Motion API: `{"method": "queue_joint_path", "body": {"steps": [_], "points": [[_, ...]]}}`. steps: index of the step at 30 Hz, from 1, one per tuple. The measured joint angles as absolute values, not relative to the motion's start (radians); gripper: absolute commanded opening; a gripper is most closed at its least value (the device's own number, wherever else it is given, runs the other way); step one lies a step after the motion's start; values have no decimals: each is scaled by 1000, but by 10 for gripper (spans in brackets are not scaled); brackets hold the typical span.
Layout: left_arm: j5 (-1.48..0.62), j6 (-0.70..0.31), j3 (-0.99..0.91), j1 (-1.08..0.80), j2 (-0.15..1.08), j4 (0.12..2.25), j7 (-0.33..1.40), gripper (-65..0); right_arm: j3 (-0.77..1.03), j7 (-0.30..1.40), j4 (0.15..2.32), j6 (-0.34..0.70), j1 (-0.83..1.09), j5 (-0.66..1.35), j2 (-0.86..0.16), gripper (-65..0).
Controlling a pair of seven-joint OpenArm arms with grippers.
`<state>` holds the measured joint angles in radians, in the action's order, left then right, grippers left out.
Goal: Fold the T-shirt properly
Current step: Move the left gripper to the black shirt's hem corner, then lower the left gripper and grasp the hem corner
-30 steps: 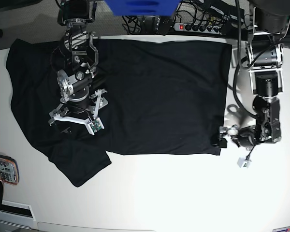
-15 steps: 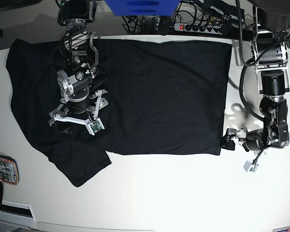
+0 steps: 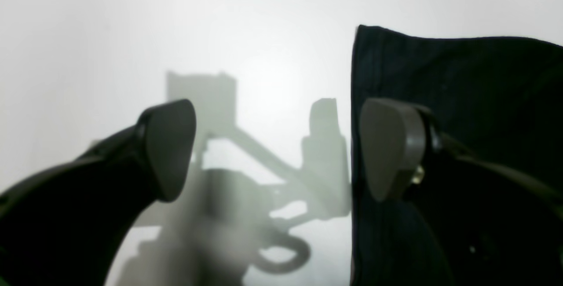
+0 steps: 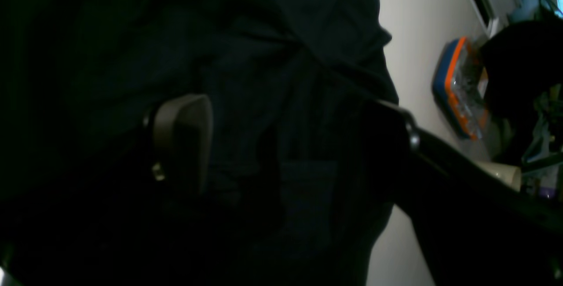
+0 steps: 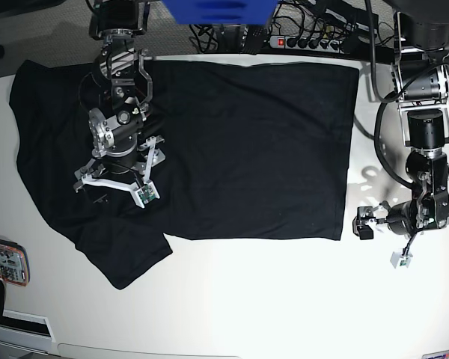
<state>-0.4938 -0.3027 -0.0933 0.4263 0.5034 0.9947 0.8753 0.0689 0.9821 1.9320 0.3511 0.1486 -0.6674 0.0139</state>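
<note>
A: Where does the plain black short-sleeved T-shirt of thin soft cloth (image 5: 232,142) lie?

B: Spread flat on the smooth white worktop (image 5: 284,299), filling most of its far half. The body is a broad rectangle with a straight hem at the right; a sleeve (image 5: 131,258) sticks out toward the near left corner, and the cloth there is a little rumpled.

A: And the left hand (image 5: 363,223)?

B: Over bare worktop just off the shirt's near right corner, apart from the cloth. In the left wrist view its two rounded grey-brown pads (image 3: 169,147) stand spread wide, with only the hand's shadow on the white surface between them and the shirt's edge (image 3: 440,101) beside the right pad. It grips nothing.

A: The right hand (image 5: 112,183)?

B: Over the left part of the shirt, near the sleeve. Its white fingers (image 5: 97,173) are splayed, and the right wrist view shows a pad (image 4: 182,138) and the dark finger opposite set apart, with folds of black cloth behind them (whether the tips touch the fabric I cannot tell).

A: Anything else around?

B: A flat orange-and-blue rimmed object (image 5: 4,262) lies at the near left edge, clear of the shirt. Beyond the far edge runs a black power strip with a red switch (image 5: 307,41) among tangled cables, and a blue block (image 5: 217,10) sits at the top of the base view.
</note>
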Motion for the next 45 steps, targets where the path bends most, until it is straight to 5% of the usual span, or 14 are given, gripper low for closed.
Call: {"method": "queue_joint_path", "body": {"steps": [14, 23, 41, 45], "points": [[-387, -306, -87, 351, 499, 1169, 877, -77, 68, 983, 1932, 348, 148, -682, 76, -152], [-305, -303, -86, 330, 498, 1170, 997, -77, 60, 983, 1932, 347, 149, -676, 109, -152], [-299, -312, -88, 332, 505, 1176, 951, -77, -1, 979, 1934, 348, 227, -681, 133, -152], [-338, -379, -90, 339, 492, 1176, 923, -77, -1, 979, 1936, 348, 227, -675, 133, -152]]}}
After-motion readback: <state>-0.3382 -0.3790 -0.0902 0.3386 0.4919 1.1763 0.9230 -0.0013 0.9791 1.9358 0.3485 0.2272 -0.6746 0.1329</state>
